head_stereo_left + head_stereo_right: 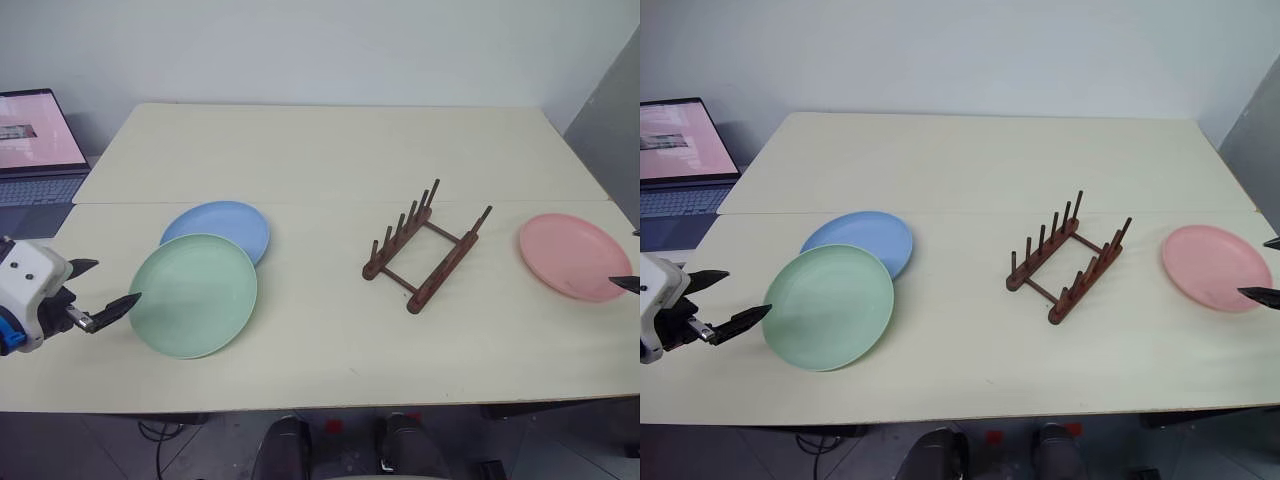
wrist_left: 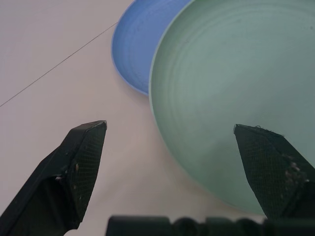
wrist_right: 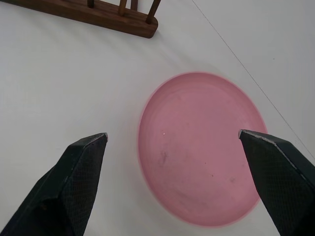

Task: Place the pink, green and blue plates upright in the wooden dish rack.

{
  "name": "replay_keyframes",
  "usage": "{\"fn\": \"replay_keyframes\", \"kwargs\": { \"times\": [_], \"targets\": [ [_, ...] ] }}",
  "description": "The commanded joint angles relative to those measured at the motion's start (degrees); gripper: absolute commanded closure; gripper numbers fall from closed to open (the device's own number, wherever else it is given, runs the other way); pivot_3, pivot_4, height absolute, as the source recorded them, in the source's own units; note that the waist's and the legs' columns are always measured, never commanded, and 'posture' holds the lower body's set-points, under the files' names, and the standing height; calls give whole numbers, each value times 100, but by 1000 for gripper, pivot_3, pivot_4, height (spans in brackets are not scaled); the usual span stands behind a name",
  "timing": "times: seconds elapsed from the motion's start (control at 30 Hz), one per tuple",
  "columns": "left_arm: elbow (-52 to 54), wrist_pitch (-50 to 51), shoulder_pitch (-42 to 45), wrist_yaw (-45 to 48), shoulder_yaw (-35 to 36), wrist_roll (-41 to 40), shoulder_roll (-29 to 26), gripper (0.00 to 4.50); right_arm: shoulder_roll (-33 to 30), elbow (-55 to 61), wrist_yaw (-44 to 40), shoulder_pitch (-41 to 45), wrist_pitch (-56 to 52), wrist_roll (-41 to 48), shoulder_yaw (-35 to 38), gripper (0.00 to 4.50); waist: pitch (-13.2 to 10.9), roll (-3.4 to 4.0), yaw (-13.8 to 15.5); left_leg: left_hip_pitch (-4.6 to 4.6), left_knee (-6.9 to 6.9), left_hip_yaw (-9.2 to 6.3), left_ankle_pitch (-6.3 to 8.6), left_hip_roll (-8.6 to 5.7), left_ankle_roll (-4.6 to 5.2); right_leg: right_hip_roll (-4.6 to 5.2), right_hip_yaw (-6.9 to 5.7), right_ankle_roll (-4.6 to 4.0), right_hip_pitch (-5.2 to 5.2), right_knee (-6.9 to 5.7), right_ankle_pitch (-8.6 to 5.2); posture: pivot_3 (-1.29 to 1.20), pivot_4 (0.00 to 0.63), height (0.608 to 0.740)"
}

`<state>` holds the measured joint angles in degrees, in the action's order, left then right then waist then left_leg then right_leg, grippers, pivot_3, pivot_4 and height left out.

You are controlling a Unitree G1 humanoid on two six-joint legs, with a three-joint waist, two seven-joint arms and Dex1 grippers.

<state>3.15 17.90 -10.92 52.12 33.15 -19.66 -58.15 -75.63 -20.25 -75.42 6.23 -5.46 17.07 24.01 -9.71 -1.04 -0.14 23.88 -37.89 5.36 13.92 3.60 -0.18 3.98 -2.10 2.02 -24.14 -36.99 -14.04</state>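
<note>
The green plate lies flat at the table's left front, overlapping the near rim of the blue plate behind it. The pink plate lies flat at the right. The wooden dish rack stands between them with nothing among its pegs. My left gripper hovers open just left of the green plate, whose rim sits between its fingers in the left wrist view. My right gripper is open at the pink plate's right edge, and the pink plate lies below its fingers.
The pale table has a seam running across its middle, with bare surface behind the plates and rack. An open laptop stands beyond the table's far left corner. A grey panel rises at the right.
</note>
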Motion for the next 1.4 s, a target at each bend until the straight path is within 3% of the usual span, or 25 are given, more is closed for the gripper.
{"fn": "replay_keyframes", "kwargs": {
  "times": [0.03, 0.67, 0.83, 1.0, 1.13, 1.4],
  "targets": [
    [-8, -100, 40, 14, 267, -12, 26, 0, -19, 89, -61, 149, 29, 51, 47, 21, 0, 0, 0, 0, 0, 0, 0, 0, 0, 0, 0, 0, 0, 0, 0, 0, 150, 738],
    [-5, 35, 97, 272, 552, -323, 223, 0, 151, 237, -64, 360, -20, 31, -179, 21, 0, 0, -2, -3, -6, 17, -1, -1, 0, -2, 0, -21, 3, -7, 15, 0, 150, 738],
    [431, 58, -121, 549, 165, -280, 170, 0, 178, 302, -29, 369, -34, 15, -199, 21, 1, 0, -3, -3, -8, 19, -1, -1, 0, -3, 0, -20, 3, -8, 16, 0, 150, 738],
    [1838, 770, 321, 352, -746, -808, 356, 0, 156, 802, -102, 123, -358, 189, 51, 21, 1, 1, 41, -2, -11, 16, -2, -3, -1, -3, 0, -16, 10, -8, 18, 0, 150, 738],
    [2890, 1562, 1389, -136, -2370, -1194, 1047, 0, 197, 1922, -313, -458, -1166, 600, 594, 21, 6, 10, 99, -2, -19, 13, -2, -9, -1, -3, 3, 20, 19, -8, 40, 0, 150, 738],
    [2731, 1900, 2515, -671, -4279, -719, 2233, 0, 409, 3387, -351, -1025, -2327, 1150, 1210, 21, 9, 3, 101, -21, -34, -43, -3, -7, -1, -83, 6, 34, 52, -4, 37, 0, 150, 738]
  ]
}}
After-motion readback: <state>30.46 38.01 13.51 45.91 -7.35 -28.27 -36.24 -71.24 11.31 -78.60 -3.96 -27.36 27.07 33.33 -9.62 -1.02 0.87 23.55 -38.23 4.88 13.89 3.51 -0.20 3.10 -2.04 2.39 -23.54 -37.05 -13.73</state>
